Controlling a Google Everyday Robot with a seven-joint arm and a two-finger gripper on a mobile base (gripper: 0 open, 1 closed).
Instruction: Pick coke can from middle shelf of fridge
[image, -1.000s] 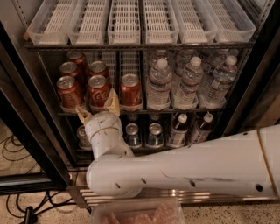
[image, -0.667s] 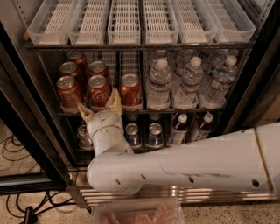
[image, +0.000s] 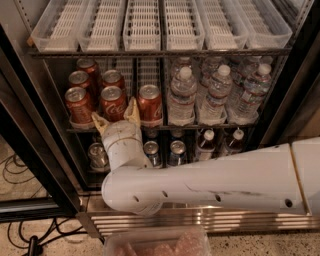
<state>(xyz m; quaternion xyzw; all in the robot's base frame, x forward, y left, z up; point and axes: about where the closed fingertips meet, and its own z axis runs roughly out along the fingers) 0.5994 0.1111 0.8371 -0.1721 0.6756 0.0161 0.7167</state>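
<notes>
The fridge (image: 45, 165) stands open in front of me. Its middle shelf (image: 165, 126) holds several red coke cans on the left and clear water bottles (image: 215, 95) on the right. My gripper (image: 116, 117) is open, its two tan fingertips (image: 132, 109) spread either side of the lower part of the front coke can (image: 113, 102). The can stands upright on the shelf. Another coke can (image: 150, 103) stands just right of the gripper, and one more (image: 79, 105) to its left. My white arm (image: 210, 180) comes in from the right.
The top shelf (image: 160, 25) carries bare white slotted lanes. The lower shelf holds silver cans (image: 176, 150) and dark bottles (image: 206, 141). The ribbed steel base grille (image: 200, 220) runs along the bottom. Black cables (image: 25, 175) lie on the floor at left. A clear plastic tray (image: 155, 242) sits at the bottom edge.
The gripper has moved slightly forward toward the front coke can. The cans have not moved.
</notes>
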